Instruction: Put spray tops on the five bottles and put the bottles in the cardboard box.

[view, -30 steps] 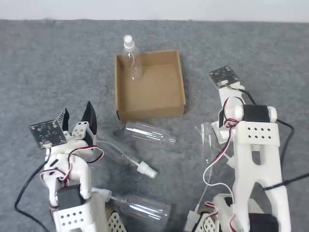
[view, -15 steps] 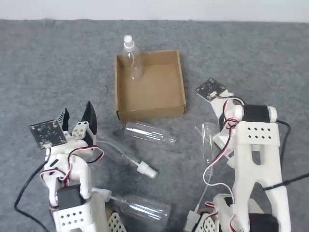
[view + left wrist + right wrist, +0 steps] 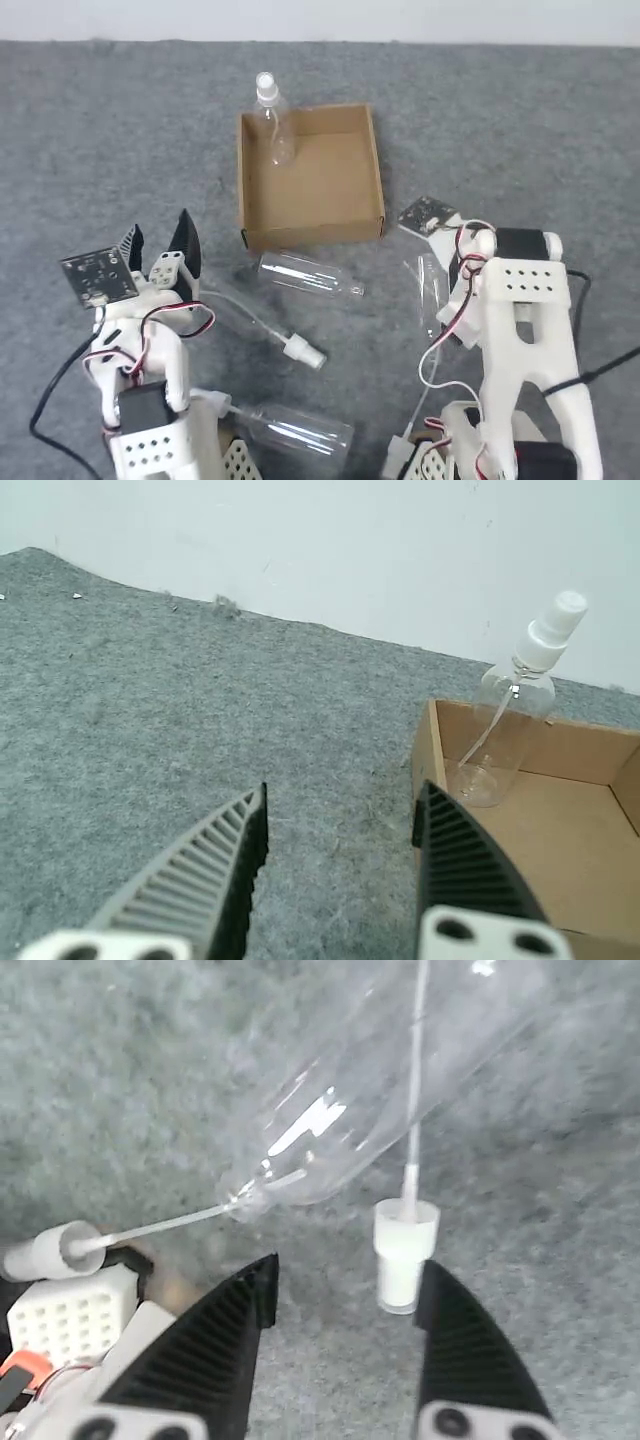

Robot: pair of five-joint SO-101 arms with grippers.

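At the far middle of the grey carpeted table (image 3: 90,130), a brown open-topped cardboard box (image 3: 312,232) is set. One clear plastic bottle fitted with a white spray top (image 3: 272,125) is leaned in its far left corner, the head raised above the rim. Just near of the box, an uncapped clear bottle (image 3: 300,272) is laid on its side on the carpet. Nearer still, a loose white spray top with a long thin tube (image 3: 303,351) is laid flat, apart from any bottle. At the near edge, beside the left arm's base, a third clear bottle (image 3: 295,428) is laid on its side. To the right, a fourth clear bottle (image 3: 430,290) is laid partly under the right arm.

The left gripper (image 3: 160,226) is held above the carpet to the near left of the box, well apart from it. Its dark ribbed jaws are spread and nothing is gripped between them. In the left wrist view this gripper (image 3: 343,798) is pointed toward bare carpet left of the box (image 3: 590,752) and the leaning bottle (image 3: 505,730).

The right gripper (image 3: 350,1270) is likewise released, its jaws parted close above the carpet. A short white spray head (image 3: 405,1255) is seen between them, nearer one jaw and untouched. Its tube is run across the fourth clear bottle (image 3: 380,1070) lying just beyond; whether it is inside cannot be told. Another white spray head (image 3: 45,1250) is laid by the arm's white base, its thin tube reaching toward that bottle's narrow end.
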